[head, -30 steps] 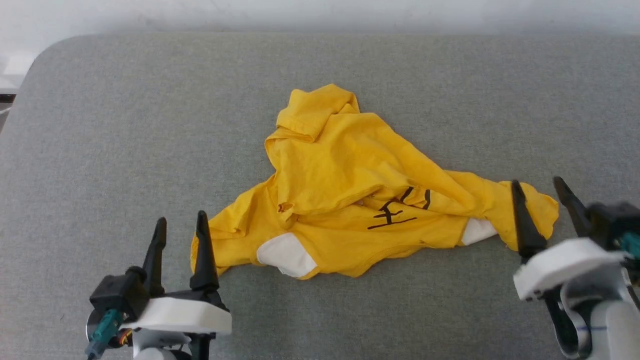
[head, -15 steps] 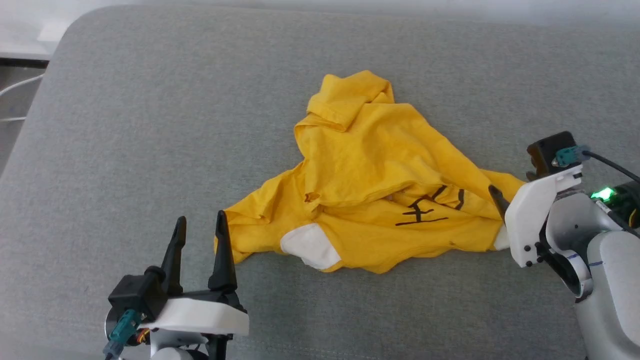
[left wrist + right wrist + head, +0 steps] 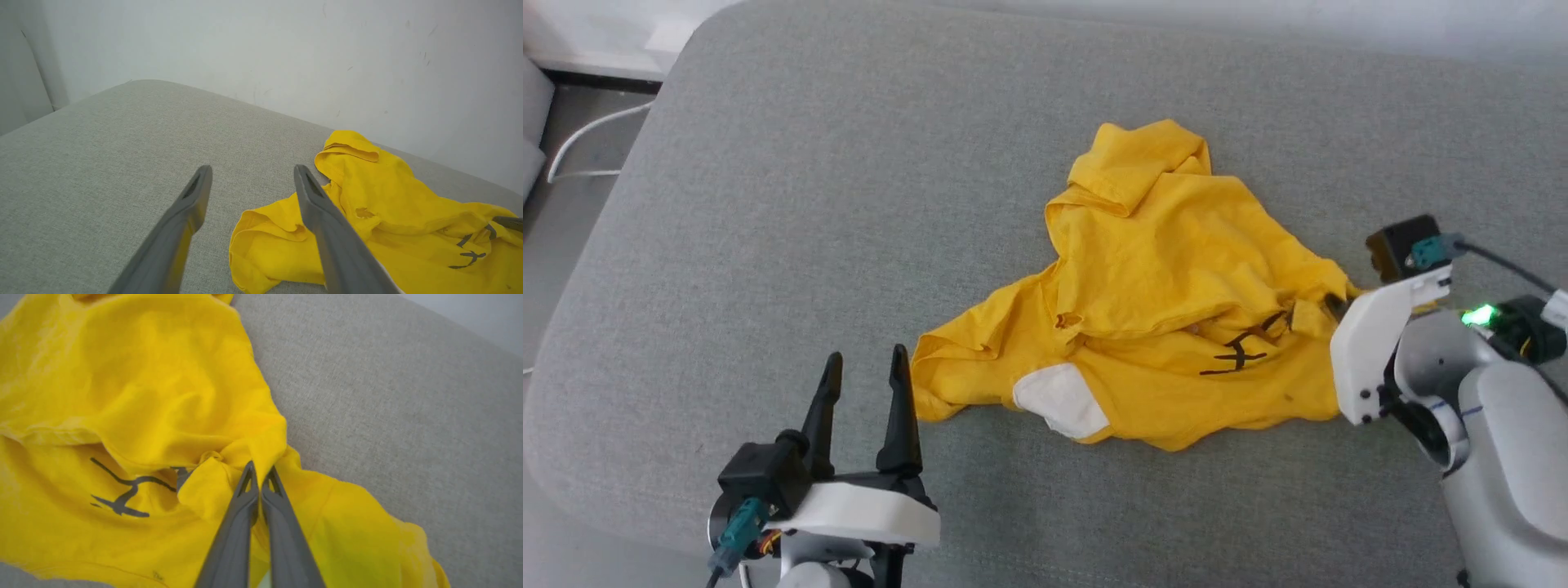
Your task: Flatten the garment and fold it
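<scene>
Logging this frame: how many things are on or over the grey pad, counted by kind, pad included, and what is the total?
Garment: 1, the yellow garment, crumpled.
Claws: 2, the left claw open beside its edge, the right claw shut on a fold of it.
Pad: 1, the grey pad beneath.
Total: 4

Grey fabric cushion (image 3: 849, 204), pale wall (image 3: 286, 49) behind it, white cable (image 3: 584, 133) on floor (image 3: 572, 229) alongside
</scene>
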